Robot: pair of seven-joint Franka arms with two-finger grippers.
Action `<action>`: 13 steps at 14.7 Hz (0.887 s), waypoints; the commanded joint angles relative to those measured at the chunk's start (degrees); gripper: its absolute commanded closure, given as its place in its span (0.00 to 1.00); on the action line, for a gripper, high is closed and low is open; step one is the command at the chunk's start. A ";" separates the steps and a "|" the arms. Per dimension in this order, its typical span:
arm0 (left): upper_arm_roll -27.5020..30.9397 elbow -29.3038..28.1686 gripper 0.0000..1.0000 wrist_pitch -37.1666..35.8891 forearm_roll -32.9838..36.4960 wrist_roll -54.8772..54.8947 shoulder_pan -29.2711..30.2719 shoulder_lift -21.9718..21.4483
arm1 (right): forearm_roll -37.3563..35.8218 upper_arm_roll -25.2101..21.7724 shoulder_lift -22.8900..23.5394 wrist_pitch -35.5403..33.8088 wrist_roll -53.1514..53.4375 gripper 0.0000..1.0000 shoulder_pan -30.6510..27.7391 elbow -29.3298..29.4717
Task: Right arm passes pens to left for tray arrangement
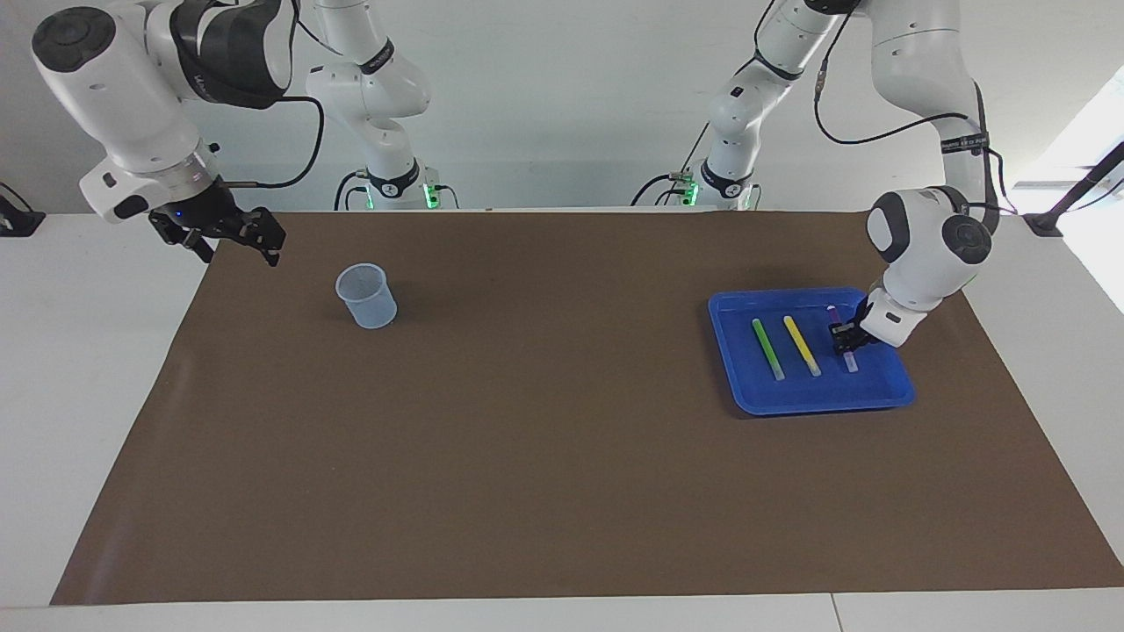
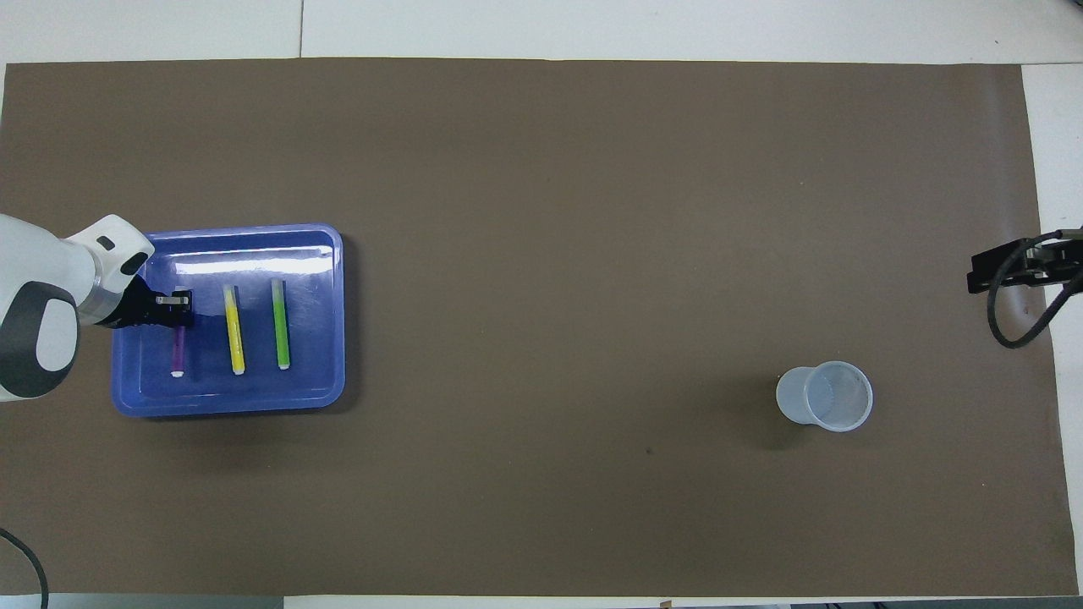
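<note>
The purple pen (image 1: 840, 338) is lying in the blue tray (image 1: 878, 399) between the left gripper (image 1: 843, 335) fingers, their grip impossible to tell, while the right gripper (image 1: 230, 239) fingers are spread wide

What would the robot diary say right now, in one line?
left hand: at purple pen in tray | right hand: open, waiting

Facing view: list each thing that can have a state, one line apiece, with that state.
green pen: lying flat in the tray.
yellow pen: lying flat in the tray, beside the green one.
purple pen: down in the tray, left tool at its middle.
blue tray: flat on the mat, three pens in it.
clear cup: upright, empty.
right tool: open, empty, raised over the mat's edge.
</note>
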 commanded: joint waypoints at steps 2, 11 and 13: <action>-0.31 -0.57 0.00 0.97 1.28 -0.09 0.51 0.16 | 0.73 0.46 -1.41 1.19 -0.72 0.00 -0.17 -1.38; -1.35 8.53 0.00 -14.35 0.57 -2.54 -2.11 -0.46 | 0.73 0.37 -1.85 1.37 -0.72 0.00 -0.25 -1.29; -1.80 16.01 0.00 -25.35 0.57 -4.13 -7.02 -0.81 | 0.73 0.37 -1.85 1.37 -0.72 0.00 -0.08 -1.30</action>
